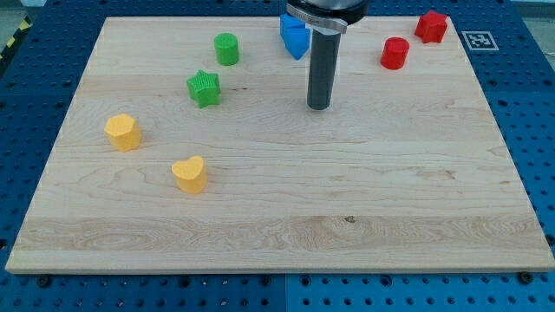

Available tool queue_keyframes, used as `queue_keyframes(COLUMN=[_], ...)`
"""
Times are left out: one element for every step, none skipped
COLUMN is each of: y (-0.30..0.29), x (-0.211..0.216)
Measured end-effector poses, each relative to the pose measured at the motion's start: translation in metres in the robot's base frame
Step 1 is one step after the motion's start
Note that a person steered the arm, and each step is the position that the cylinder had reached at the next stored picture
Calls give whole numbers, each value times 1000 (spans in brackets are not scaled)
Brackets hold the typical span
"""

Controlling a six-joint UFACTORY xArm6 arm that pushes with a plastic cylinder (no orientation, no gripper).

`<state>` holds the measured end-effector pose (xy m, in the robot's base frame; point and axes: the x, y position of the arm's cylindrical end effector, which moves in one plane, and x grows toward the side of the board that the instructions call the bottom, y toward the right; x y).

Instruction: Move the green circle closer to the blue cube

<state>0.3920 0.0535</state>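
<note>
The green circle (226,48) is a short green cylinder near the view's top, left of centre. The blue cube (295,36) lies to its right at the top edge, partly hidden behind the rod's mount. My tip (319,107) rests on the wooden board (286,217) below and slightly right of the blue cube, and well to the right of and below the green circle. It touches no block.
A green star (204,87) lies below-left of the green circle. A yellow hexagon (123,132) and a yellow heart (189,173) sit at the view's left. A red cylinder (395,53) and a red block (431,27) sit top right.
</note>
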Motion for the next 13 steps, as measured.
queue_keyframes(y=[0, 0, 0, -1, -1, -25, -58, -62, -67, -88, -118, -146, -148], x=[0, -2, -2, -2, -2, -2, -2, -2, -19, -46, -62, -78, -93])
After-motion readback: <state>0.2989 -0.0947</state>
